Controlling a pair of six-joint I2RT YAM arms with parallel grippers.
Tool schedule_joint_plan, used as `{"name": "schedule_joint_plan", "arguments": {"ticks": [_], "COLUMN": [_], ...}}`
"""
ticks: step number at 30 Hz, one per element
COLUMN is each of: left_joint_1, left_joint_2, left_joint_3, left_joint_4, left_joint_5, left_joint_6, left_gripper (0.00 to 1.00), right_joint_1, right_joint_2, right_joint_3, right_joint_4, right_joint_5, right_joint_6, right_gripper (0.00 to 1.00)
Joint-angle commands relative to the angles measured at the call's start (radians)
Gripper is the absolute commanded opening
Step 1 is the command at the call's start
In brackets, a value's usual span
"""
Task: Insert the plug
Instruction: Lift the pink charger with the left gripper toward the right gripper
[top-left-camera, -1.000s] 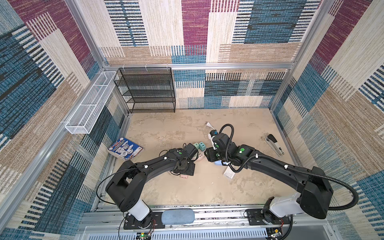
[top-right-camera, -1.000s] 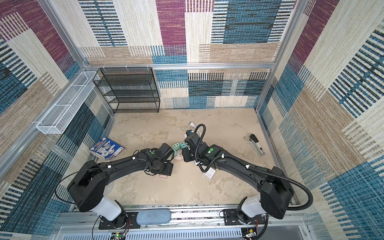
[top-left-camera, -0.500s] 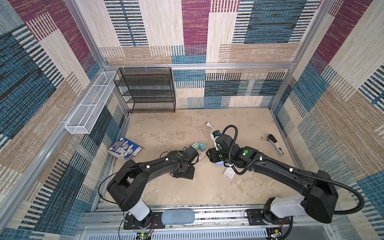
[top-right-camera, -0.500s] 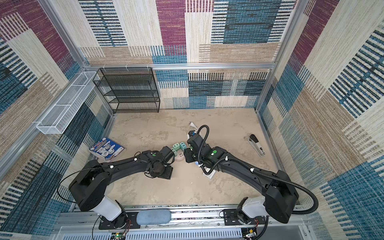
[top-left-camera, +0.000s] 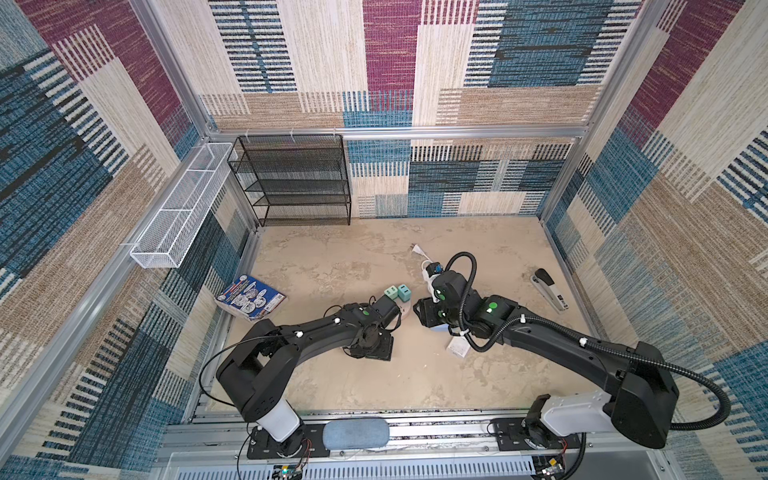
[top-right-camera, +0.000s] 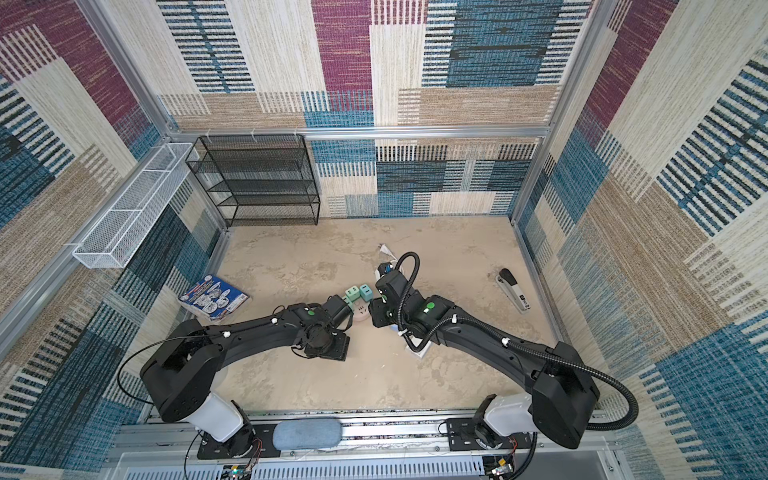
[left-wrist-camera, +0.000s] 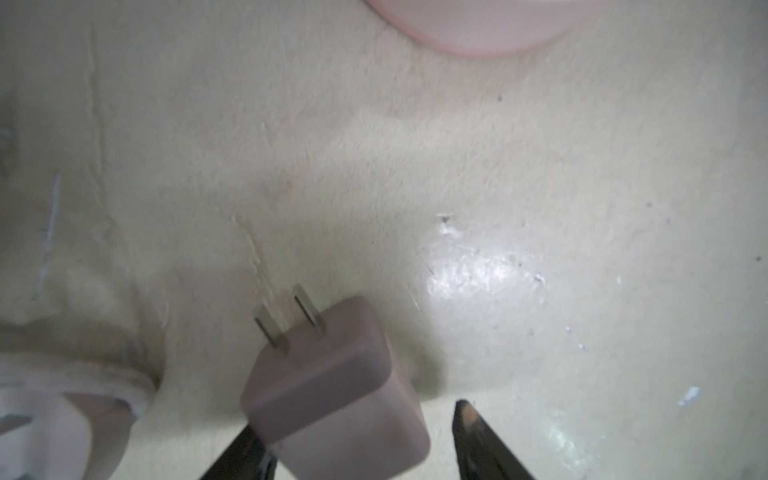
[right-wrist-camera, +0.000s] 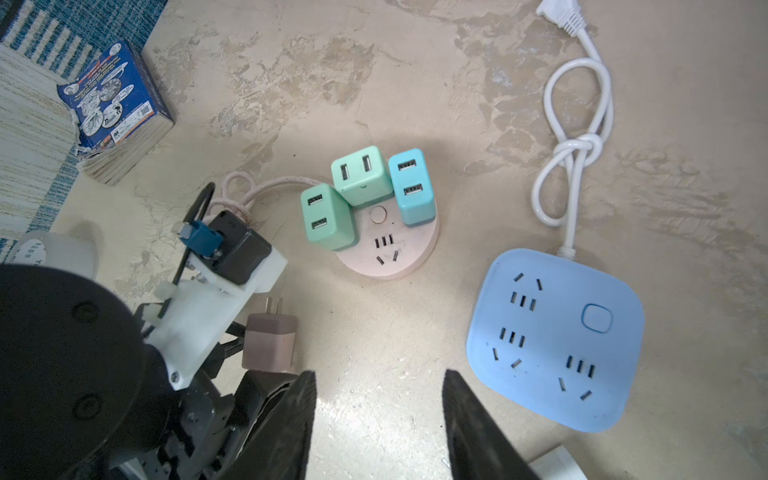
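Over the mottled beige tabletop (right-wrist-camera: 374, 62), our left claw (left-wrist-camera: 355, 424) flanked the mauve plug (left-wrist-camera: 332, 386): one finger touched it, the other stood just clear, so we couldn't tell if it gripped. Beyond the prongs (left-wrist-camera: 305, 311) lay the pink socket hub (right-wrist-camera: 411, 257). The right claw (right-wrist-camera: 378, 411) gaped empty.

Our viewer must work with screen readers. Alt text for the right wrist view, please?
A round pink power strip carries three cube adapters, one socket free; a mauve two-prong plug sits by the left gripper's fingers, prongs toward the strip. A blue power strip lies beside it; the right gripper's fingers are open and empty.
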Motion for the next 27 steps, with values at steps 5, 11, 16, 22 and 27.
{"name": "schedule_joint_plan", "arguments": {"ticks": [5, 11, 16, 22, 27], "left_joint_1": [0.005, 0.008, 0.012, 0.020, 0.050], "left_joint_2": [0.041, 0.047, 0.038, 0.007, -0.072], "left_joint_3": [0.046, 0.044, 0.046, 0.044, 0.007], "left_joint_4": [-0.006, -0.004, -0.006, -0.005, 0.039], "left_joint_5": [-0.040, -0.051, -0.064, -0.088, -0.045], "left_joint_6": [-0.010, -0.005, 0.001, 0.007, -0.026], "left_gripper": [0.67, 0.62, 0.52, 0.16, 0.00], "right_joint_1": [0.001, 0.001, 0.001, 0.001, 0.001], "right_joint_2": [-0.006, -0.010, -0.005, -0.005, -0.052], "right_joint_3": [0.000, -0.003, -0.004, -0.013, -0.062], "right_joint_4": [0.022, 0.023, 0.026, 0.038, 0.132], "right_joint_5": [-0.009, -0.005, -0.012, -0.007, -0.011], "right_joint_6": [0.012, 0.006, 0.005, 0.000, 0.001], "right_gripper": [0.52, 0.51, 0.51, 0.51, 0.50]}}
